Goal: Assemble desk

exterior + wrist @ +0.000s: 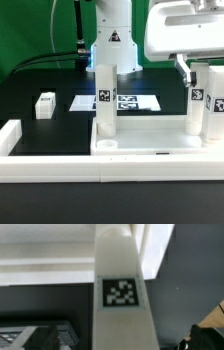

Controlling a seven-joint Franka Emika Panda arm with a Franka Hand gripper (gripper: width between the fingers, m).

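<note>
Aloft, gripper (185, 67), jaws apart, by upright leg (122, 272); tabletop (150, 149) beneath

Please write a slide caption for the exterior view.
Desk in assembly: upright legs on the tabletop panel, one loose leg on the table, tool at the exterior view's right.

The leg (122, 291) looks blurred, near end cut off.
</note>
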